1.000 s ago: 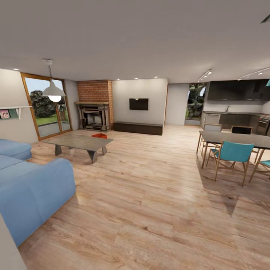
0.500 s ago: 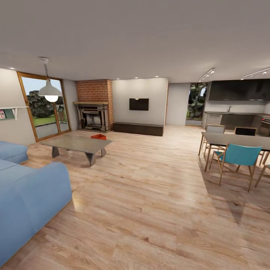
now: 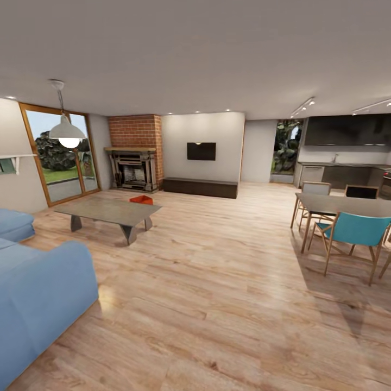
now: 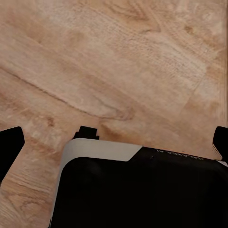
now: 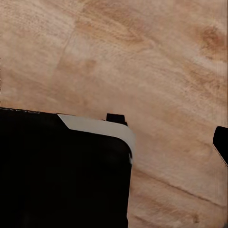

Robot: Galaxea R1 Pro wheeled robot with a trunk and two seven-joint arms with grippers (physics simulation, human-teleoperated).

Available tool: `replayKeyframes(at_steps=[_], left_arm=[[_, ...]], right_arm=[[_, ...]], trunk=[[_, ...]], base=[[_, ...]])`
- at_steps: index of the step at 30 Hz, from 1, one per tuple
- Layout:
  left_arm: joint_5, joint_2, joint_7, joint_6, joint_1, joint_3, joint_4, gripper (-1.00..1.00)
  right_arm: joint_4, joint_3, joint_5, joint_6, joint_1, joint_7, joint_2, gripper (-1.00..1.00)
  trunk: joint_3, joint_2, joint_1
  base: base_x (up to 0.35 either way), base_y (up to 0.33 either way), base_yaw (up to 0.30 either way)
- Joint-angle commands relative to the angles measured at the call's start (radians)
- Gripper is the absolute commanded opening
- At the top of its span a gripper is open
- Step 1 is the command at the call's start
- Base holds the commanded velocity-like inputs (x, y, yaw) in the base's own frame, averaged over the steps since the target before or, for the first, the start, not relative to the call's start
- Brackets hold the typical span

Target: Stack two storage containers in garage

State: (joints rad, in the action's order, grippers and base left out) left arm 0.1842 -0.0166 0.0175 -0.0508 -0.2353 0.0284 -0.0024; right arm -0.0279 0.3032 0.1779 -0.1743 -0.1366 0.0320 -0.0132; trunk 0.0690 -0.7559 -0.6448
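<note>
In the living room, seen from the head, a light wood floor runs back to a red brick fireplace and a black TV on the far wall. One orange-red storage container sits on the floor just behind the low grey coffee table, in front of the fireplace — only part of it peeks out. A blue sofa is near on the left, glass doors stand past it, and a dining table with a teal chair is on the right. In the left wrist view, the left hand is spread wide, its dark fingertips at the edges over bare planks, above the robot's black base. In the right wrist view, one dark tip of the right hand shows at the edge — I cannot tell if it is spread or pressed together.
</note>
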Motion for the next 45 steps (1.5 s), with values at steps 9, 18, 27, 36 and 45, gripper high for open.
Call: replayKeyframes(at_steps=[9,18,27,36,45], left_arm=[[0.002,0.0,0.001,0.003,-0.001,0.002,0.001,1.0],[0.003,0.0,0.001,0.002,-0.001,0.002,0.001,1.0],[0.003,0.0,0.001,-0.001,-0.001,0.002,0.001,1.0],[0.002,0.001,0.001,-0.001,-0.001,0.002,0.0,1.0],[0.002,0.001,0.001,0.001,-0.001,0.002,0.0,1.0]], right_arm=[[-0.003,0.0,0.011,-0.014,-0.001,0.012,-0.002,1.0],[-0.003,0.009,0.003,-0.012,-0.001,0.014,-0.002,1.0],[-0.003,0.007,0.008,-0.012,-0.001,0.014,-0.001,1.0],[-0.003,-0.006,0.021,-0.012,-0.001,0.017,0.004,1.0],[-0.003,-0.005,0.016,-0.008,-0.001,0.016,0.001,1.0]], trunk=[[0.002,-0.001,-0.001],[0.002,-0.001,-0.001],[0.002,-0.001,-0.001],[0.002,-0.001,-0.001],[0.002,-0.001,-0.001]], base=[[0.322,0.0,0.0],[0.322,0.0,0.0],[0.322,0.0,0.0],[0.322,0.0,0.0],[0.322,0.0,0.0]])
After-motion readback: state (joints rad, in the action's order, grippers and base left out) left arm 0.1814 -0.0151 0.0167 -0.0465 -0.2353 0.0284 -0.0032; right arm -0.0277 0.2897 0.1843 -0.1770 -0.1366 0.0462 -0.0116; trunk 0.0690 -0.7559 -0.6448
